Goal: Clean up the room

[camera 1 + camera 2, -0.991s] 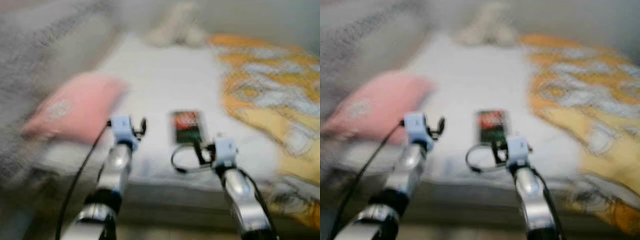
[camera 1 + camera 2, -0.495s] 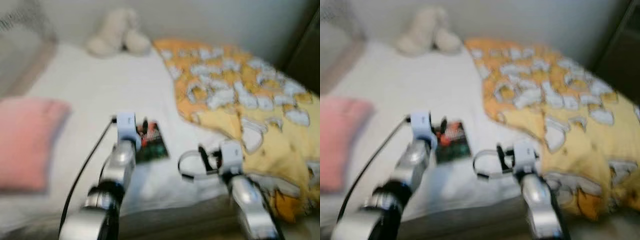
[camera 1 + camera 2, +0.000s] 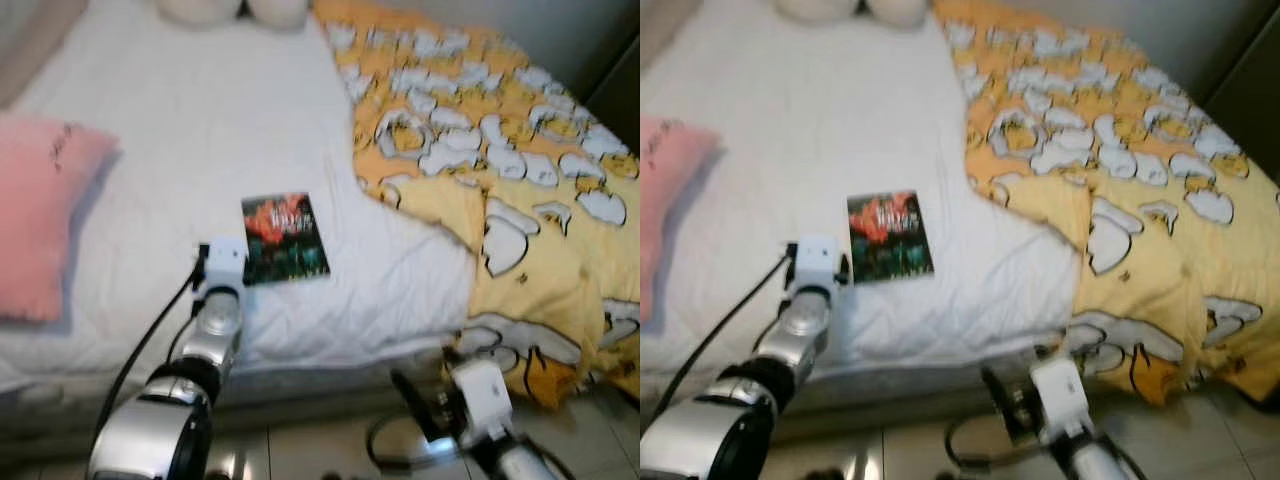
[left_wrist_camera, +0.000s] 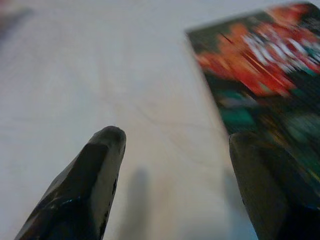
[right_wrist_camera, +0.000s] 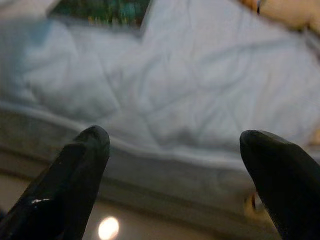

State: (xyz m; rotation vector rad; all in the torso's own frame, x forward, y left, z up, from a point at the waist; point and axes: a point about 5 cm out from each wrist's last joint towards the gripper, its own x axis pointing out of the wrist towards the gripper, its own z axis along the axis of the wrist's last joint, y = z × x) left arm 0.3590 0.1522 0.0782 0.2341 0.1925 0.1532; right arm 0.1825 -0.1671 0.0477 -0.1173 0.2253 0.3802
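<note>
A book (image 3: 285,238) with a dark red and green cover lies flat on the white sheet of a bed (image 3: 200,130), near the bed's front edge. The left pincer (image 4: 172,145) hangs low over the sheet just beside the book's near left corner; its two black fingers (image 4: 95,175) stand wide apart and hold nothing, one over bare sheet, the other over the edge of the cover. The left arm (image 3: 210,330) reaches up from the foot of the bed to that spot.

The right pincer (image 5: 175,145) is lower, off the mattress, in front of the bed's edge and above the tiled floor (image 3: 330,445). Its fingers are also spread apart and empty, pointing toward the side of the mattress.

A pink pillow (image 3: 40,215) rests on the left part of the bed, well apart from the book. A yellow blanket (image 3: 500,170) with white patches covers the right part and drapes over the edge. A pale stuffed toy (image 3: 235,10) sits at the far end.
</note>
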